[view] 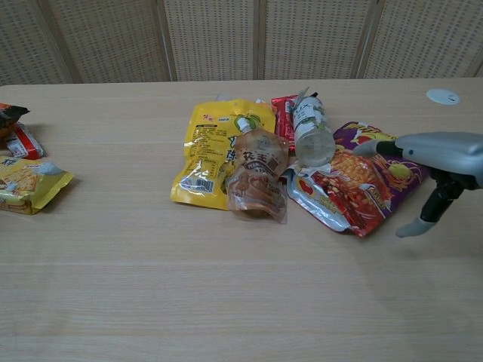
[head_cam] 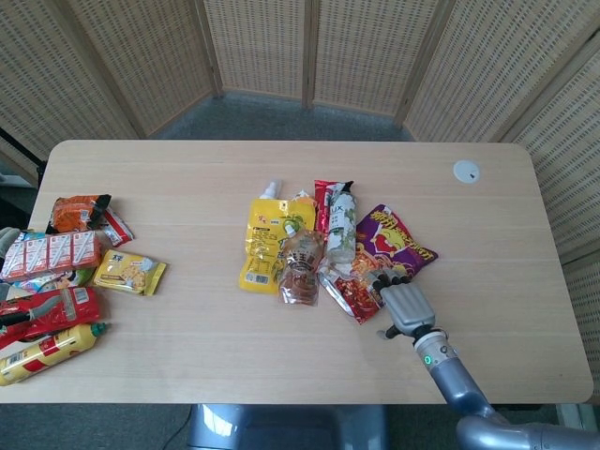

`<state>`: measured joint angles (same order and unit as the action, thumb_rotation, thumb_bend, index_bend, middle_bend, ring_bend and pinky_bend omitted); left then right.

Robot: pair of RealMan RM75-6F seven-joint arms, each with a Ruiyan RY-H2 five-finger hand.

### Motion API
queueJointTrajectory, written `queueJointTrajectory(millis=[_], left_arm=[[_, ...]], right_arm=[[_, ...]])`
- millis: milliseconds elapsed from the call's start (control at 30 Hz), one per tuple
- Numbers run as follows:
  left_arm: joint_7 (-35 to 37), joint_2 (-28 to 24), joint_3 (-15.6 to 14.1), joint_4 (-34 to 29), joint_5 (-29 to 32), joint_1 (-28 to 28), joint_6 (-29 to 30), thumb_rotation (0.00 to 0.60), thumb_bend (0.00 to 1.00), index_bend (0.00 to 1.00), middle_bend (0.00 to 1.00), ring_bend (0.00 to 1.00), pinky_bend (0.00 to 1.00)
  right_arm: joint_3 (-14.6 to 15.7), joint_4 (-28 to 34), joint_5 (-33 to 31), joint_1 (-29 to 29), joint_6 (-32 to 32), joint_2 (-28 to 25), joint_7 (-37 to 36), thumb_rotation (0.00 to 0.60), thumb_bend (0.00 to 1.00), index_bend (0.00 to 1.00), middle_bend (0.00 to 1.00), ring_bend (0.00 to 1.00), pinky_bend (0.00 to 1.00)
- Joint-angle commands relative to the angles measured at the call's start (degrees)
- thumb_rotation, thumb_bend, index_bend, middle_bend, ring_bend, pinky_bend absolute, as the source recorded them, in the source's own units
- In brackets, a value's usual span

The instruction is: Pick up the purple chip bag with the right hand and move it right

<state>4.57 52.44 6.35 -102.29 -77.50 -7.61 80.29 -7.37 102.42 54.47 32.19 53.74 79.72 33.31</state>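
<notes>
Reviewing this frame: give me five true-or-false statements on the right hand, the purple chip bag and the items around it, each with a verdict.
1. The right hand is over the near edge of the purple chip bag, fingers spread. True.
2. The purple chip bag is lifted off the table. False: it lies flat on it.
3. The clear bottle lies partly on the purple bag's left side. True.
4. The yellow pouch lies right of the purple bag. False: it lies to its left.
5. The left hand is holding the bottle. False: it is open above the snacks at the left.
</notes>
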Motion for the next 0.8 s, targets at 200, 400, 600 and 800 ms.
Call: queueJointTrajectory(millis=[200,400,600,800], left_arm=[[0.1,0.0,-0.1,0.0,-0.1,-0.1,-0.2,0.315,0.00,0.00,0.00,0.00,0.00],[0.0,0.1,-0.1,0.0,-0.2,-0.2,-0.3,0.319,0.00,0.00,0.00,0.00,0.00],[0.2,0.1,-0.1,-0.1,-0.2,-0.1,-0.1,0.319,0.00,0.00,0.00,0.00,0.00],[0.3,0.1,-0.1,-0.1,-0.3,-0.1,-0.1,0.319,0.00,0.00,0.00,0.00,0.00]], right_arm=[[1.7,-1.4,-0.8,5.7,-4.3,-0.5,2.7,0.600,0.00,0.00,0.00,0.00,0.00],[0.5,-1.8,-4.1,9.1,-4.0,0.5,4.3,0.600,0.00,0.00,0.00,0.00,0.00],[2.1,-3.0,-7.1,11.1,-3.9,3.2,5.6,0.600,0.00,0.00,0.00,0.00,0.00],[3.8,-6.7,-8.0,12.1,-4.0,7.0,4.9,0.600,0.00,0.00,0.00,0.00,0.00]])
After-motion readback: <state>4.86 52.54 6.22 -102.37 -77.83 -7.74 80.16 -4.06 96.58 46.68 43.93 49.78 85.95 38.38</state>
